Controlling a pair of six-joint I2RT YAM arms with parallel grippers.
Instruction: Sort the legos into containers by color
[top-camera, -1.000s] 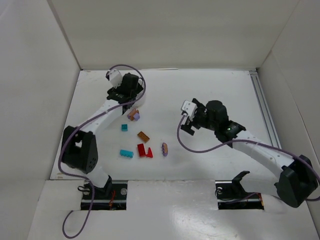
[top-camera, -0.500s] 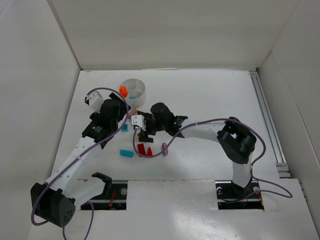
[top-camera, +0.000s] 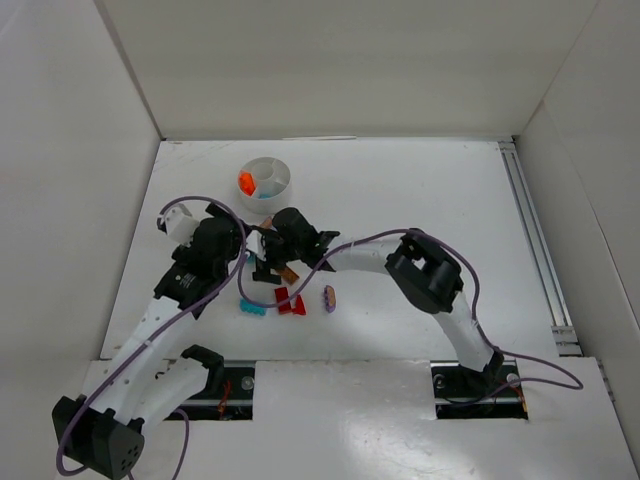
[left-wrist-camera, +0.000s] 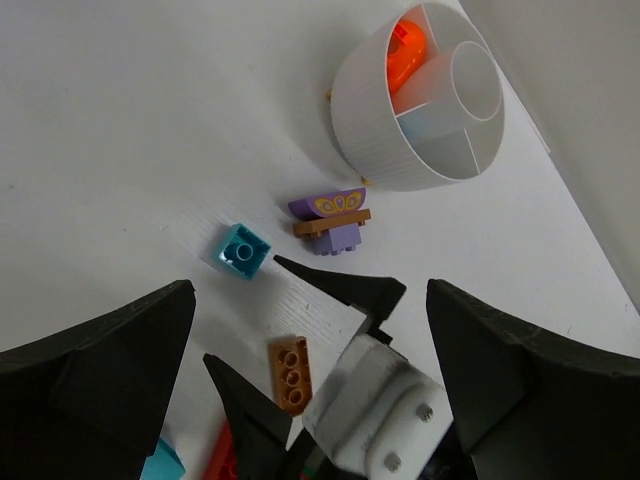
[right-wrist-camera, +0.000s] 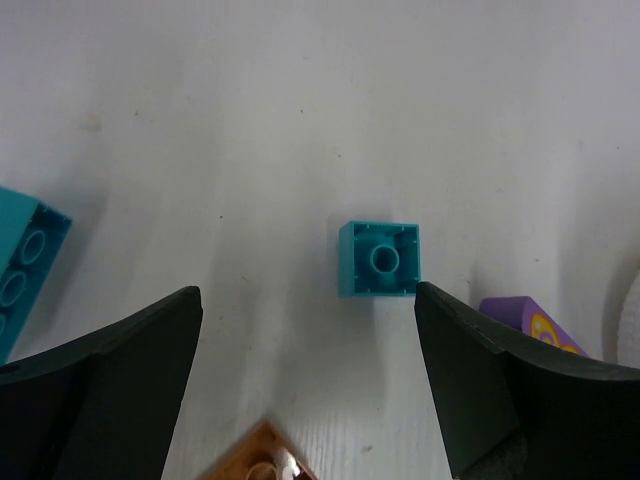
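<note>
In the right wrist view we see the long teal brick (right-wrist-camera: 25, 265) cut by the left edge, the brown-orange brick (right-wrist-camera: 262, 455) cut by the bottom edge, and the purple piece (right-wrist-camera: 522, 318) half behind the right gripper (right-wrist-camera: 308, 300); in the left wrist view the red piece (left-wrist-camera: 224, 452) is cut by the bottom edge

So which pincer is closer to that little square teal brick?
Right. The right pincer hangs open just over the teal brick, which shows framed between its fingers. The left pincer, also open, hovers farther back, with the brick lying beyond its fingertips.
</note>
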